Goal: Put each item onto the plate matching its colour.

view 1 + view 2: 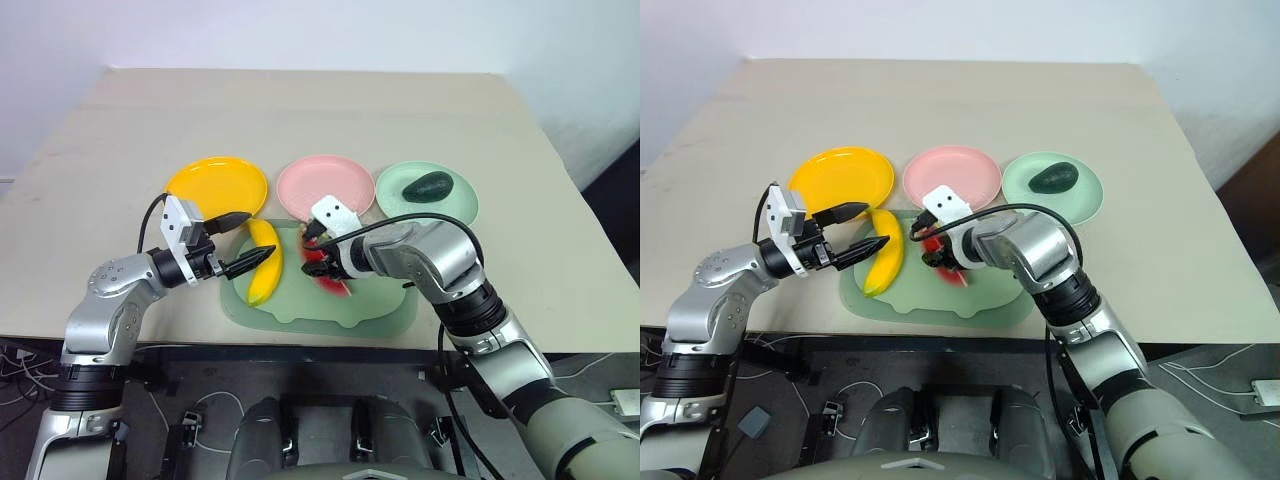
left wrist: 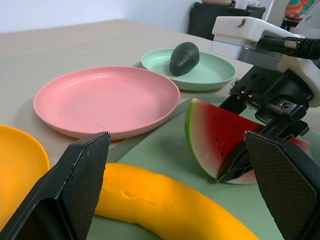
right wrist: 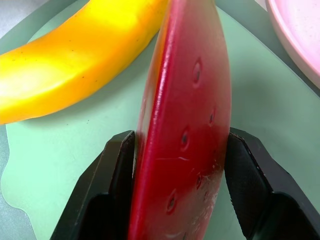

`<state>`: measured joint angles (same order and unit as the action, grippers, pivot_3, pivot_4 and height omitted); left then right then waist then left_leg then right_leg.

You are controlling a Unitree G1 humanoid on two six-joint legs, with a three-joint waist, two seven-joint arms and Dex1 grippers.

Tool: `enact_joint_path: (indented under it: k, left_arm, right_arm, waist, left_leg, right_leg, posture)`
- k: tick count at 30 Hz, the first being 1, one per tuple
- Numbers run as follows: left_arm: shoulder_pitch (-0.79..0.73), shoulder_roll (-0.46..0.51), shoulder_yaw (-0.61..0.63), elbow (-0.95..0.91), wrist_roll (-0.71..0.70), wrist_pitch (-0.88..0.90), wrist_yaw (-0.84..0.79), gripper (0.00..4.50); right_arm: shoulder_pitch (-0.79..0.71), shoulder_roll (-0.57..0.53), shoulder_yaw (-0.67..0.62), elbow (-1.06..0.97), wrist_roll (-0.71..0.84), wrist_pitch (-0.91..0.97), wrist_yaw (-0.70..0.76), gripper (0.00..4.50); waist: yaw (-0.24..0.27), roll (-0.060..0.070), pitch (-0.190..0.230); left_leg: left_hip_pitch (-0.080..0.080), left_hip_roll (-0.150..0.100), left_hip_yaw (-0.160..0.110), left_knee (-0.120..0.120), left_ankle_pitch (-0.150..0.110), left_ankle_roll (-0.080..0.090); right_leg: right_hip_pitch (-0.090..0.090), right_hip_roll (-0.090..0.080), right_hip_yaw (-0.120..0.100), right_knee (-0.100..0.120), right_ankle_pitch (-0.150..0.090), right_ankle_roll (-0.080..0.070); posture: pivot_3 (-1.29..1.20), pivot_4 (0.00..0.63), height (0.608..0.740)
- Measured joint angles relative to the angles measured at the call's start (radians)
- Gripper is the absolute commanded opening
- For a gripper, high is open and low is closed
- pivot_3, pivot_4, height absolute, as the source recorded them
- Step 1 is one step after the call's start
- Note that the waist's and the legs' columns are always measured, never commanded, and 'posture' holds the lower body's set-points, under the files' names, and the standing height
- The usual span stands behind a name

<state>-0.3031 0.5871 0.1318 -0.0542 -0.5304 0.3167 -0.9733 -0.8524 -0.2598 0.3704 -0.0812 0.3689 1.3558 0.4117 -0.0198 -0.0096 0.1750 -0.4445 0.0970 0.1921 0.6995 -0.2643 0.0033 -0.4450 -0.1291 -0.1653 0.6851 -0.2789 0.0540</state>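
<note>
Watermelon sorting is the step in hand: the avocado [image 1: 429, 186] already lies on the mint green plate [image 1: 459, 207], the banana [image 1: 264, 262] waits on the pale green mat [image 1: 380, 312]. Going left to right: the left hand [image 1: 241, 241] hovers wide open and empty over the banana, beside the orange-yellow plate [image 1: 217, 185]. The right hand [image 3: 172, 172] is clamped on the watermelon wedge [image 2: 215, 140], upright on the mat. Next, I judge, lift it onto the pink plate [image 1: 325, 185] just behind.

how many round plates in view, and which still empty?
3, in a row behind the pale green mat: orange-yellow plastic plate empty, pink plastic plate empty, mint green plastic plate holding the dark green avocado.
</note>
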Motion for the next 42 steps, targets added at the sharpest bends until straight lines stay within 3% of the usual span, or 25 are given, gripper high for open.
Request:
enact_joint_path:
  k: [5, 9, 12, 18, 24, 29, 33, 39, 40, 42]
  left_arm:
    - [0.0, 0.0, 0.0, 0.0, 0.0, 0.0, 0.0, 4.5]
    - [0.0, 0.0, 0.001, 0.0, 0.0, -0.001, 0.0, 4.5]
    - [0.0, 0.0, 0.001, 0.0, 0.0, -0.002, 0.001, 4.5]
    - [0.007, 0.002, 0.008, -0.002, 0.0, -0.004, 0.01, 4.5]
    - [0.015, 0.002, 0.01, -0.009, 0.0, -0.006, 0.021, 4.5]
    - [0.042, 0.002, 0.012, -0.039, 0.0, -0.007, 0.039, 4.5]
    - [0.068, 0.0, 0.012, -0.058, 0.0, -0.007, 0.058, 4.5]
    - [0.096, 0.001, 0.032, -0.079, -0.001, -0.007, 0.074, 4.5]
    - [0.096, 0.001, 0.038, -0.079, -0.001, -0.007, 0.078, 4.5]
    - [0.096, 0.006, 0.046, -0.079, -0.002, -0.006, 0.082, 4.5]
  right_arm:
    - [0.001, -0.02, -0.016, -0.016, 0.017, 0.032, 0.031, 2.29]
    - [-0.012, -0.023, -0.139, -0.042, 0.068, 0.031, 0.07, 2.29]
    - [-0.11, -0.018, -0.22, 0.007, 0.085, -0.025, 0.092, 2.29]
    - [-0.311, -0.007, -0.217, 0.5, -0.045, -0.364, 0.126, 2.29]
    - [-0.505, 0.109, -0.22, 1.088, -0.176, -0.721, 0.116, 2.29]
    - [-0.549, 0.161, -0.25, 1.315, -0.245, -0.893, 0.071, 2.29]
    - [-0.549, 0.194, -0.26, 1.379, -0.295, -0.957, 0.035, 2.29]
    - [-0.55, 0.219, -0.287, 1.396, -0.329, -0.962, 0.028, 4.28]
    - [-0.55, 0.22, -0.297, 1.396, -0.331, -0.962, 0.03, 4.49]
    - [-0.556, 0.219, -0.312, 1.397, -0.332, -0.962, 0.04, 4.49]
  waist:
    - [0.0, 0.0, 0.0]
    - [0.0, 0.0, 0.0]
    - [-0.003, 0.0, 0.0]
    - [-0.004, 0.0, 0.0]
    - [-0.023, 0.001, 0.001]
    - [-0.027, 0.001, 0.001]
    - [-0.027, 0.001, 0.001]
    - [-0.026, 0.001, 0.001]
    - [-0.025, 0.001, 0.001]
    - [-0.025, 0.001, 0.001]
  left_leg:
    - [0.0, 0.0, 0.0, 0.0, 0.0, 0.0]
    - [-0.001, 0.0, 0.0, 0.0, 0.0, 0.0]
    - [-0.001, 0.0, 0.0, 0.0, 0.0, 0.0]
    - [-0.001, 0.0, 0.002, -0.001, 0.0, 0.0]
    - [-0.007, 0.0, 0.005, -0.001, 0.001, -0.001]
    - [-0.01, 0.0, 0.007, 0.0, 0.001, -0.001]
    - [-0.011, 0.0, 0.006, 0.0, 0.001, -0.001]
    - [-0.011, 0.001, 0.006, 0.0, 0.001, -0.001]
    - [-0.011, 0.001, 0.006, 0.001, 0.001, -0.001]
    - [-0.012, 0.001, 0.006, 0.001, 0.001, -0.001]
  right_leg:
    - [0.0, 0.0, 0.0, 0.0, 0.0, 0.0]
    - [-0.001, 0.0, 0.0, 0.0, 0.0, 0.0]
    - [-0.002, 0.001, 0.0, 0.0, 0.0, 0.0]
    - [-0.002, 0.001, 0.0, 0.0, 0.0, 0.0]
    - [-0.009, 0.001, 0.002, 0.001, 0.0, 0.0]
    - [-0.013, 0.001, 0.003, 0.002, 0.0, 0.0]
    - [-0.015, 0.001, 0.004, 0.003, 0.0, 0.0]
    - [-0.015, 0.001, 0.004, 0.003, 0.0, 0.0]
    - [-0.015, 0.001, 0.004, 0.003, 0.0, 0.0]
    - [-0.015, 0.001, 0.004, 0.003, 0.0, 0.0]
  posture:
    - [0.0, 0.15, 0.695]
    - [0.0, 0.15, 0.695]
    - [0.0, 0.15, 0.695]
    - [0.0, 0.15, 0.695]
    - [0.0, 0.15, 0.695]
    - [0.0, 0.15, 0.695]
    - [0.0, 0.15, 0.695]
    - [0.0, 0.15, 0.695]
    - [0.0, 0.15, 0.695]
    - [0.0, 0.15, 0.695]
